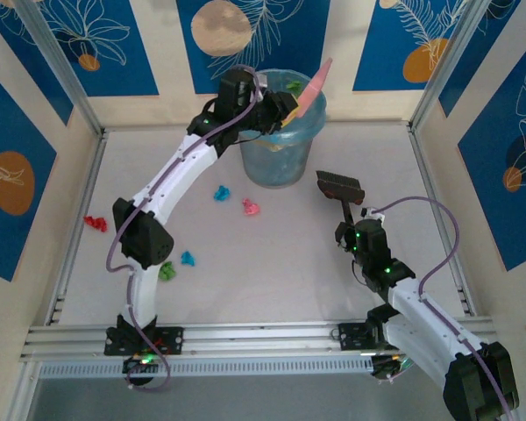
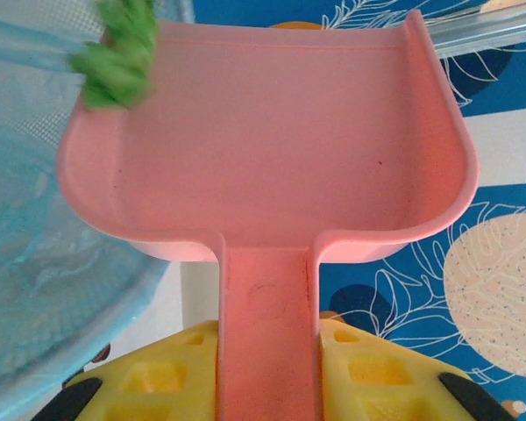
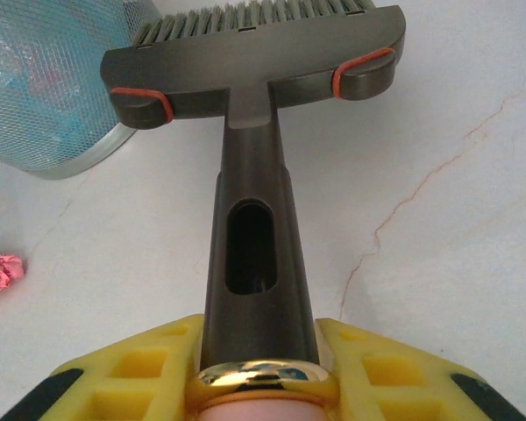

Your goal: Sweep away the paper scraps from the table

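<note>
Paper scraps (image 1: pixel 251 207): five lie loose on the worktop (image 1: pixel 289 289). One is red near the left rail, one blue and one pink sit just in front of the bin (image 1: pixel 280 153), and one blue and one green lie close beside the left arm.

Left end effector (image 2: pixel 267 368): closed tight on the handle of the pink dustpan (image 2: pixel 272 149). The pan is raised and tipped over the bin's mouth. Its floor looks bare except for a green wad (image 2: pixel 114 53) at the far left corner, at the lip above the mesh.

Right end effector (image 3: pixel 263 368): closed on the handle of the dark brush (image 3: pixel 254 53), bristles pointing away. The brush sits right of the bin and apart from it; I cannot tell whether the bristles touch the worktop.

Step in hand (judgement): emptying a pan-load into the bin, with the last wad about to drop. Task is partly done.

Next move calls for:
- a steeper tilt or a shake to free the green wad
- lowering the pan so its lip lies flat on the worktop near the blue and pink pair
- bringing the brush across to push them in

Risk: a raised pan lip would let the wads slide under it.
</note>
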